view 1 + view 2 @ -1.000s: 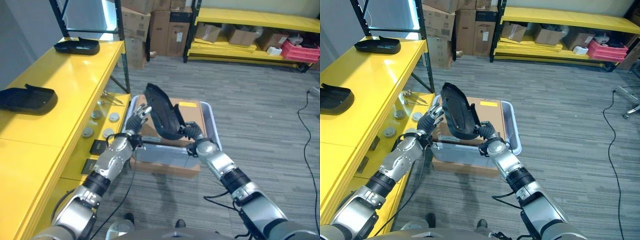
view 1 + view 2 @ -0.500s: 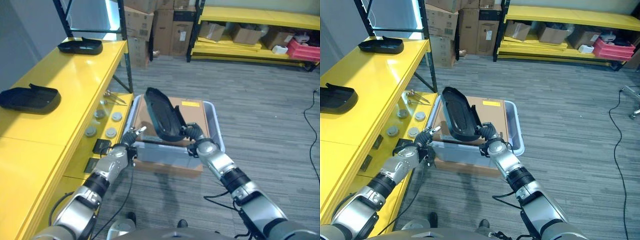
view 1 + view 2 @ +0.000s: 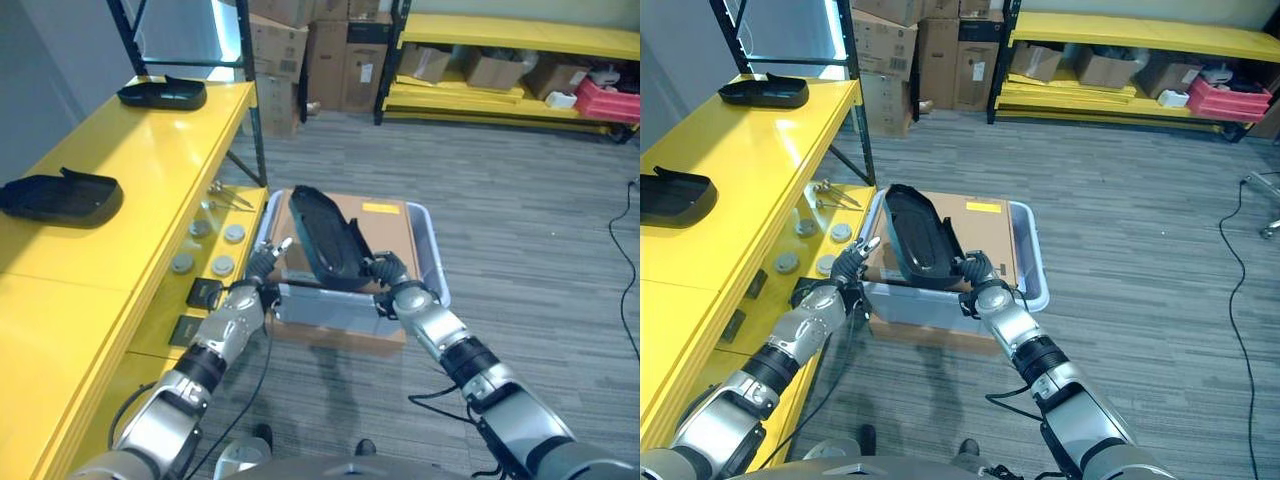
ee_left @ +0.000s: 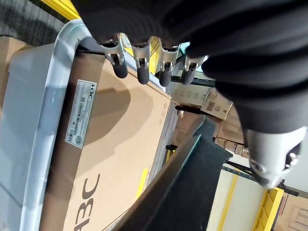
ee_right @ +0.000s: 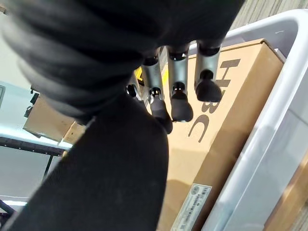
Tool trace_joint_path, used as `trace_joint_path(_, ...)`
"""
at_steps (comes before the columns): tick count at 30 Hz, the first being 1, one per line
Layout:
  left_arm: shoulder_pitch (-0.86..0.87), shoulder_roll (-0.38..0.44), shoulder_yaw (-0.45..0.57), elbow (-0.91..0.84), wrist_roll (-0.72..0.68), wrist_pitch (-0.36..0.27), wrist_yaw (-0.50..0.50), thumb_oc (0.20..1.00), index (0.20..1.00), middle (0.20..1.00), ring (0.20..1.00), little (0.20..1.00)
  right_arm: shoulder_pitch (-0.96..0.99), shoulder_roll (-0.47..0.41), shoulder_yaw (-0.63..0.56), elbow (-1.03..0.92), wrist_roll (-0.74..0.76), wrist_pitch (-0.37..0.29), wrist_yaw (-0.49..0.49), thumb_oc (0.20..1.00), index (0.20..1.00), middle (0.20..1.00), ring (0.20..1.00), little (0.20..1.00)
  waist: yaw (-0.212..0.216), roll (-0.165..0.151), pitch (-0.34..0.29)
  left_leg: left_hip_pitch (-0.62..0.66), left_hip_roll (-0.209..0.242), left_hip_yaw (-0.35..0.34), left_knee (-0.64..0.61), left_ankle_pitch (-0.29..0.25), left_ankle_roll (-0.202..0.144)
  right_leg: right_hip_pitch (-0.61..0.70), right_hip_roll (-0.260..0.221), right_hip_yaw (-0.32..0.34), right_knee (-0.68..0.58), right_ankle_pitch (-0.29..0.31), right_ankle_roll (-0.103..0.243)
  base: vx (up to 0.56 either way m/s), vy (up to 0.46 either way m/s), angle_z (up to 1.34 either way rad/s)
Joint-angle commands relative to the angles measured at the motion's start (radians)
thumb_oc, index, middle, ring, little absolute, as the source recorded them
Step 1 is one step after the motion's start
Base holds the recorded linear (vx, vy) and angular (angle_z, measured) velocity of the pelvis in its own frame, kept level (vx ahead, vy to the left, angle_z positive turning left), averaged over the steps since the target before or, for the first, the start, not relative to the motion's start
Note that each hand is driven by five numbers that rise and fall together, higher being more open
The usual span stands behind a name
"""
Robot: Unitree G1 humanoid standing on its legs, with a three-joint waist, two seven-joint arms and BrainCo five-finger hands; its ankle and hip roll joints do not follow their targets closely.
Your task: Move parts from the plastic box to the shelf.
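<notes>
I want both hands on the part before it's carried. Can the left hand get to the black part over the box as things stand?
Probably yes. The left hand hovers open beside the black part, which the right hand holds tilted above the plastic box; nothing lies between them.

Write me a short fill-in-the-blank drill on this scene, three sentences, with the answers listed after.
1. The black part tilted over the plastic box is held by the robot's ____ hand.
2. The left hand hovers by the box's rim, its fingers ____ and holding nothing.
3. On top of the yellow shelf lie ____ black parts.

Missing words: right; open; two
</notes>
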Motion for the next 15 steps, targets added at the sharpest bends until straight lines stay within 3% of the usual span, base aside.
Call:
trace_joint_path(1, -0.149, -0.025, -0.065, -0.007, 0.034, -0.041, -0.055, 1.0, 1.0, 1.0, 1.0, 1.0, -0.149, 0.01, 0.02, 0.001, 0.002, -0.075, -0.006, 0.2, 0.2, 0.2, 0.2, 0.2, 0.034, 0.014, -0.041, -0.009, 0.044, -0.021, 0.027, -0.042, -0.027, -0.023, -0.071, -0.024, 0.068, -0.05, 0.092, 0.0, 0.0, 0.0)
trace_joint_path(9, -0.174, -0.026, -0.148, -0.013, 0.087, 0.05, -0.078, 1.0, 1.0, 1.0, 1.0, 1.0, -0.172, 0.036, 0.049, 0.021, -0.011, -0.079, 0.014, 0.2, 0.2, 0.2, 0.2, 0.2, 0.029, 0.016, -0.045, -0.007, 0.045, -0.013, 0.028, -0.047, -0.028, -0.024, -0.07, -0.016, 0.069, -0.054, 0.092, 0.0, 0.0, 0.0)
trace_joint_path(15, -0.213, -0.008, -0.198, 0.016, 0.202, 0.134, -0.124, 1.0, 1.0, 1.0, 1.0, 1.0, -0.201, 0.06, 0.079, 0.037, -0.024, -0.07, 0.021, 0.2, 0.2, 0.2, 0.2, 0.2, 0.029, 0.022, -0.045, -0.007, 0.043, -0.013, 0.03, -0.048, -0.027, -0.026, -0.07, -0.013, 0.071, -0.055, 0.092, 0.0, 0.0, 0.0)
